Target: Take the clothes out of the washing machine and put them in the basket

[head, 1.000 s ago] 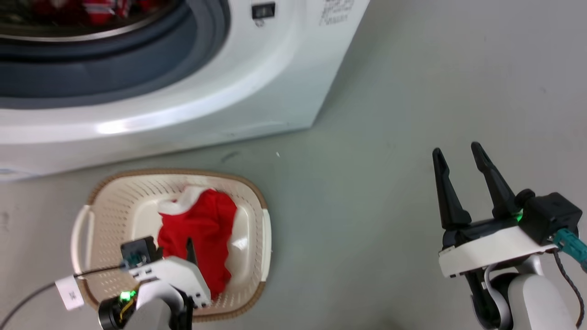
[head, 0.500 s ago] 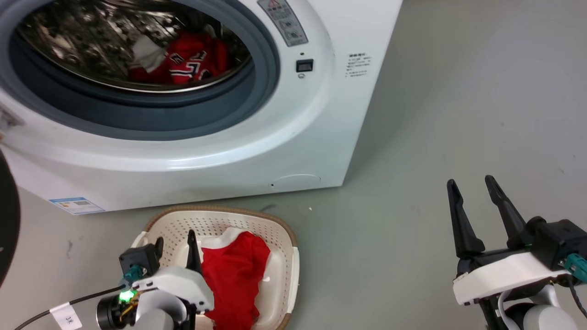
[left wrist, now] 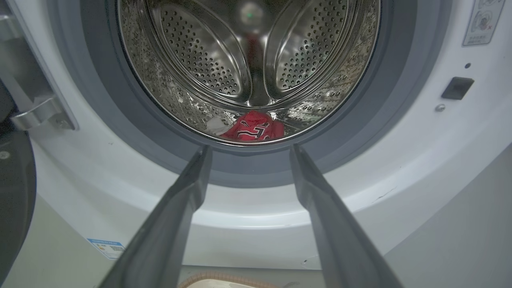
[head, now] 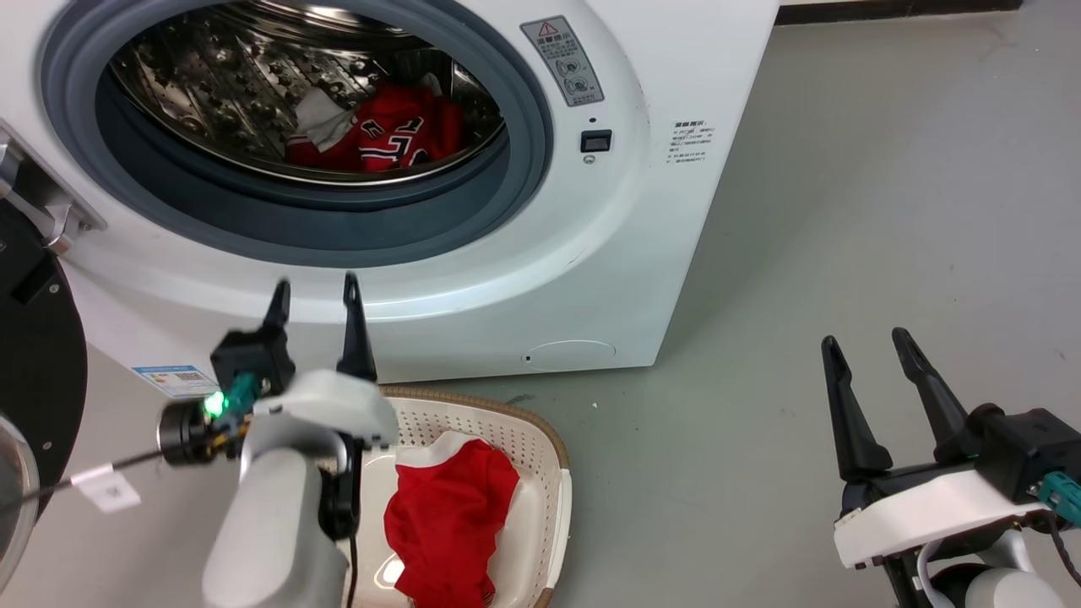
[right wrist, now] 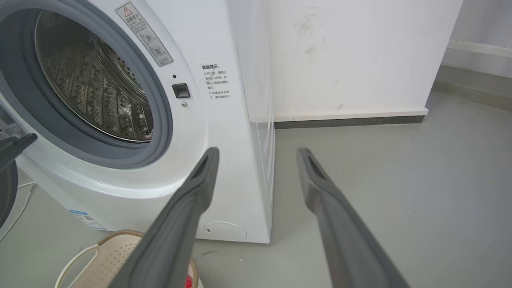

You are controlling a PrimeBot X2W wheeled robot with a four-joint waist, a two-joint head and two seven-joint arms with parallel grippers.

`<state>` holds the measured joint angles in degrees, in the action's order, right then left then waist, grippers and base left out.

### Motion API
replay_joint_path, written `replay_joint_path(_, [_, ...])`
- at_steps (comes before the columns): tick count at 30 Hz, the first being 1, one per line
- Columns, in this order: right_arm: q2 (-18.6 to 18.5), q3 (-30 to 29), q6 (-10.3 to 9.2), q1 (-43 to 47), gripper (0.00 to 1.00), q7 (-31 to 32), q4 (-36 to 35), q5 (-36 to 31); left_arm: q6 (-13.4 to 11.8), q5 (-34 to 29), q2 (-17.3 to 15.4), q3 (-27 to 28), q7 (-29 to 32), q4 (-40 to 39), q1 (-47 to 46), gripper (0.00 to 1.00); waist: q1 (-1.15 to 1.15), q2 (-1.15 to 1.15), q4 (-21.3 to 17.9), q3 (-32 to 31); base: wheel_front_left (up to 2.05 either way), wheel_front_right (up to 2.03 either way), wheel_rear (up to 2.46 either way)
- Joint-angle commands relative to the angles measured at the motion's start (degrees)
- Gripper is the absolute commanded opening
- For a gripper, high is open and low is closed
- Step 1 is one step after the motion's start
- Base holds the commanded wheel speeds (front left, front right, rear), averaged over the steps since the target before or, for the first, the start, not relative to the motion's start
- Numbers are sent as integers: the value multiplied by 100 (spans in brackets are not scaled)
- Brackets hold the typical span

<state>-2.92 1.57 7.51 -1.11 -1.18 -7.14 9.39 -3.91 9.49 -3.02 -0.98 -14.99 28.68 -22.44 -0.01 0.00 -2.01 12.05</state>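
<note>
Your washing machine (head: 608, 279) stands far left, door (head: 38, 363) swung open, with one of the red clothes (head: 384, 139) lying low in its drum (head: 211, 93) (black-and-white lettering shows). Just near of it on the floor (head: 844, 211), the basket (head: 561, 523) holds a second red garment (head: 448, 519). Your left gripper (head: 314, 283) hovers by the basket's left side, aimed at the drum, fingers parted and empty; your right gripper (head: 865, 338), well to the right, is likewise spread, holding nothing.

Left claw (head: 315, 283) has black fingers (head: 355, 333) (green lamp (head: 213, 404), perhaps teal plug (head: 241, 392)).
</note>
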Motion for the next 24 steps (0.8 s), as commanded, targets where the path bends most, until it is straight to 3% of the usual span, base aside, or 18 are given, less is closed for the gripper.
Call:
replay_joint_path(1, [9,6,-4,41,100,-5,-31,-25,45,-88,-52,-22,-26,4,-247,100,1,0,4,16,0,0,0])
replay_joint_path(6, [9,99,-4,-59,100,38,-34,-11,226,-167,-327,-98,107,805,-1313,100,1,0,-174,237,0,0,0])
replay_joint_path(12, [10,191,-4,-225,100,-46,38,65,273,-167,-645,-77,458,1629,-2204,100,1,0,-509,639,0,0,0])
replay_joint_path(24, [11,456,-4,-657,100,-304,198,226,381,-274,-1525,-118,1221,2638,-3996,100,1,0,-1120,1936,0,0,0])
